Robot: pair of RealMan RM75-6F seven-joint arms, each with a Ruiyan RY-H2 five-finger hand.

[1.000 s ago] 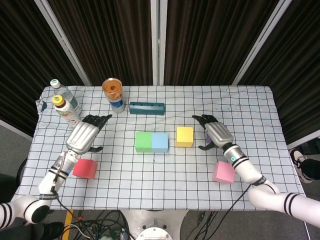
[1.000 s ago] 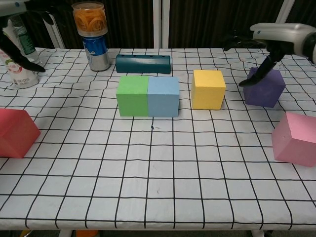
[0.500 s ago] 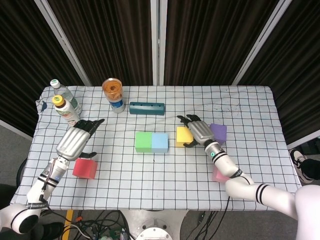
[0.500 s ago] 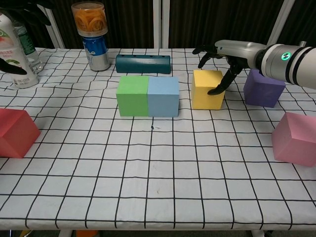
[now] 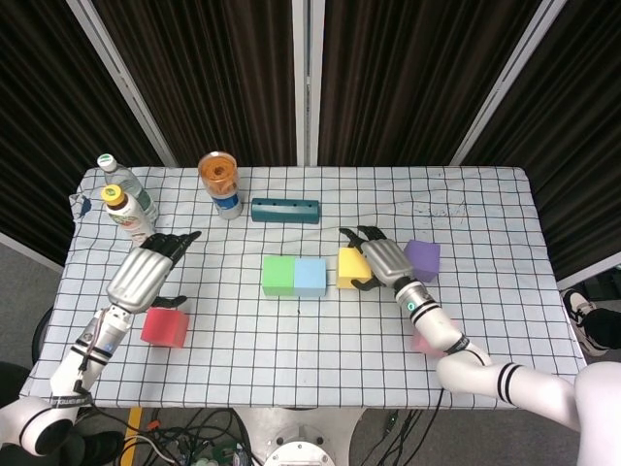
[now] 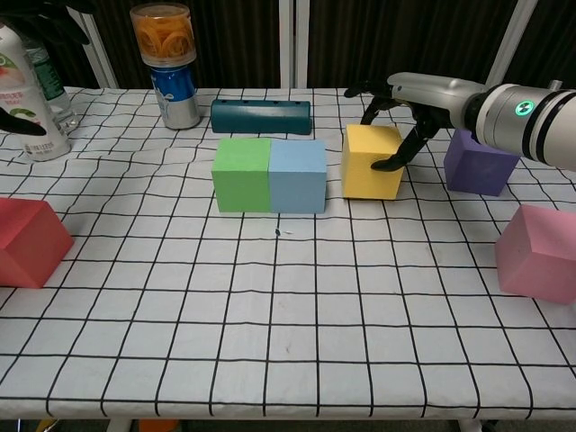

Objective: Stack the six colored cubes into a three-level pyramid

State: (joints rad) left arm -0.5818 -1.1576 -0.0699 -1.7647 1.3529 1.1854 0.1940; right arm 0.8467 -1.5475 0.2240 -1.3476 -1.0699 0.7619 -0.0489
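The green cube point(image 5: 277, 276) and blue cube point(image 5: 310, 277) stand side by side mid-table, touching. Just right of them sits the yellow cube point(image 5: 350, 268) point(image 6: 368, 163), a narrow gap off the blue one point(image 6: 298, 175). My right hand point(image 5: 380, 260) point(image 6: 409, 97) lies against the yellow cube's right side and top edge, fingers spread, thumb on its front face. The purple cube point(image 5: 423, 258) point(image 6: 481, 162) sits right of that hand. My right forearm partly hides the pink cube point(image 5: 427, 343) point(image 6: 540, 254). The red cube point(image 5: 165, 327) point(image 6: 31, 241) lies front left, with my left hand point(image 5: 146, 277) empty just beyond it.
Two bottles point(image 5: 126, 204) stand at the back left. A can with an orange lid point(image 5: 220, 183) point(image 6: 167, 67) and a teal box point(image 5: 285, 210) point(image 6: 261, 115) sit behind the green and blue cubes. The checked tablecloth point(image 5: 291, 349) covers the table.
My right hand came left from the purple cube onto the yellow cube and has nudged it leftward, closer to the blue one. My left hand drew back a little.
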